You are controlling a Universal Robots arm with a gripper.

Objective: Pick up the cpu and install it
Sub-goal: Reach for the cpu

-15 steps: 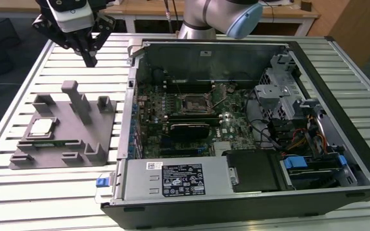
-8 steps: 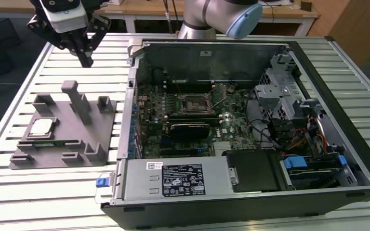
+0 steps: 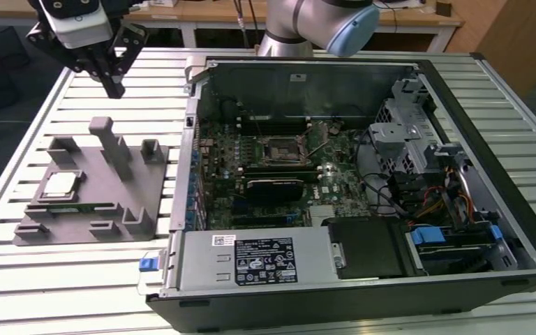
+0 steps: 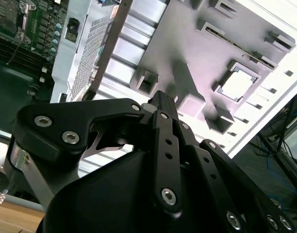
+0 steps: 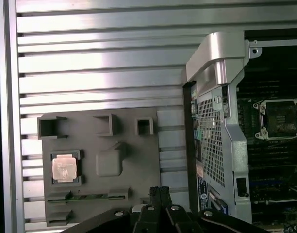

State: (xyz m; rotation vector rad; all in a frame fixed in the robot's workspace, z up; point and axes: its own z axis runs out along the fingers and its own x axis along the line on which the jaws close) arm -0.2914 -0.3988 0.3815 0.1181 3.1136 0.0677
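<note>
Toward exterior view's left, cpu (image 3: 61, 183) flat in tray (image 3: 95, 209) pocket, low walls around it, open above. Farther right, gripper (image 3: 114, 89) hangs over tray's right part, claw pinched narrow, holding nothing. Strip of bare slats separates tray from computer case (image 3: 361, 279); socket (image 3: 280, 148) sits inside, well apart from cpu.

tray posts (image 3: 109, 137) flank the cpu (image 3: 61, 183), open above.
</note>
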